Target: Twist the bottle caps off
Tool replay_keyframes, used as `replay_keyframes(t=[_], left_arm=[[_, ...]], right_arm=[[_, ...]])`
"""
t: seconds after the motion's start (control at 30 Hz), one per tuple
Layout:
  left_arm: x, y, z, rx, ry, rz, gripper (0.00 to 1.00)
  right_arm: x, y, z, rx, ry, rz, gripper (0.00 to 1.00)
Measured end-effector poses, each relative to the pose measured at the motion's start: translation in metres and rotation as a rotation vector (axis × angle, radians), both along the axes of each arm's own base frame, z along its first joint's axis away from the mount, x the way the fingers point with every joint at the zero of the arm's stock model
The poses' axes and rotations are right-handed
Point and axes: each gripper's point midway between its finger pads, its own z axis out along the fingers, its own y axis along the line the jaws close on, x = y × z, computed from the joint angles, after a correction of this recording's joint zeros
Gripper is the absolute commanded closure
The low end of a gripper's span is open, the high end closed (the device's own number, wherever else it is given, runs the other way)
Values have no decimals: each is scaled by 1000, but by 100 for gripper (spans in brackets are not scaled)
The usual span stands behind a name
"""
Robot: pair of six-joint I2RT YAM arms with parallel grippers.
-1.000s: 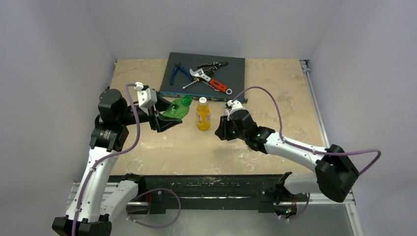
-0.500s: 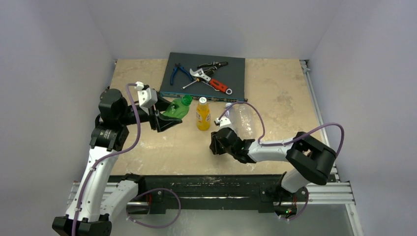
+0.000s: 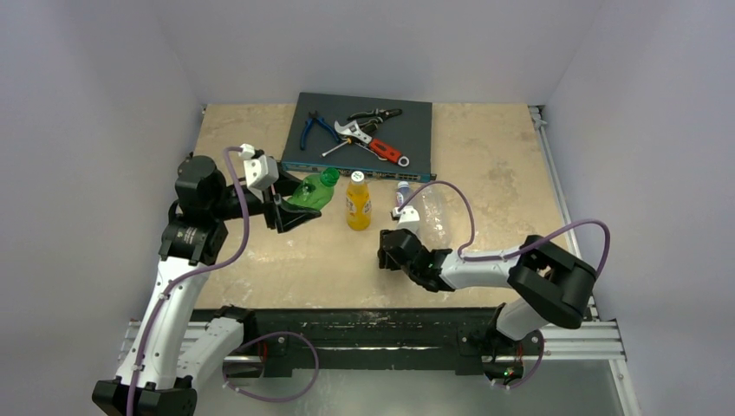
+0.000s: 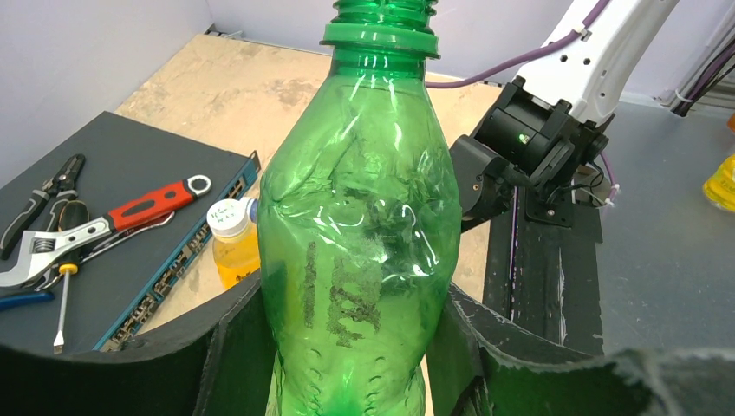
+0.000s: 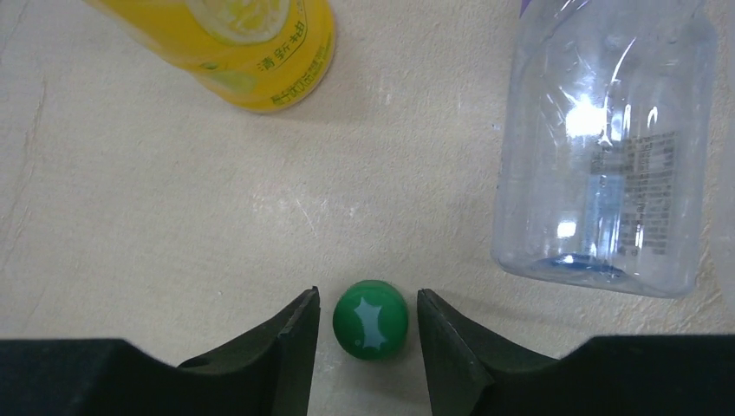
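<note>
Table [image 3: 503, 156] | left gripper [image 4: 351, 299] clamps green bottle [image 4: 364, 173] | wrist-only: cap [image 5: 370, 319] between parted right gripper [image 5: 367, 302]

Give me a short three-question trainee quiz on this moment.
1. True or false: the green bottle in the left gripper is capped.
2. The green cap lies: A) on the table, between the fingers of the right gripper; B) on the green bottle; C) in the left gripper.
3. Fill in: the cap on the yellow bottle is ____.
Key: 1 false; 2 A; 3 white.
</note>
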Motion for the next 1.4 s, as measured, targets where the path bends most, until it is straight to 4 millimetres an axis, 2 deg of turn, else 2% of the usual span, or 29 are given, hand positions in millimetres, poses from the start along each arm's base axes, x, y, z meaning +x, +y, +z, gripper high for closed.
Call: replay_keyframes(t=[0.07, 0.3, 0.37, 0.47, 0.57, 0.63, 0.7, 0.77, 0.8, 0.87, 0.93, 0.97, 1.03, 1.17, 1.4], left_arm=[[0, 0, 0, 0, 0, 0, 100], [0, 0, 0, 0, 0, 0, 100], [0, 0, 0, 0, 0, 0, 100], [0, 0, 0, 0, 0, -1, 100], [0, 0, 0, 0, -1, -1, 100], [0, 0, 0, -1, 0, -1, 100], [-1, 0, 0, -1, -1, -5, 100], [-2, -1, 0, -2, 0, -9, 100], [-2, -1, 0, -2, 0, -12, 100], [-3, -1, 1, -4, 0, -17, 100], [-4, -1, 1, -5, 0, -22, 100], [-4, -1, 1, -5, 0, -24, 100], [-4, -1, 1, -5, 0, -24, 100], [-3, 0, -2, -1, 18, -11, 100], [-2, 0, -1, -2, 11, -10, 100]], right_arm=[[0, 2, 1, -2, 2, 2, 46], [-6, 2, 5, -3, 7, 14, 44], [-7, -1, 16, 4, -1, 17, 43], [-5, 0, 46, 20, -37, 35, 40], [3, 13, 134, 148, -179, 85, 34], [4, 22, 202, 250, -289, 139, 28], [-2, 27, 271, 348, -395, 203, 25], [-10, 32, 330, 426, -483, 272, 24], [-13, 34, 356, 460, -523, 302, 24], [-20, 40, 395, 513, -583, 355, 25], [-22, 50, 416, 545, -616, 399, 26], [-22, 56, 422, 557, -625, 416, 27], [-21, 70, 422, 561, -622, 448, 28], [-14, 98, 398, 544, -571, 495, 32], [-21, 114, 388, 548, -547, 542, 39]])
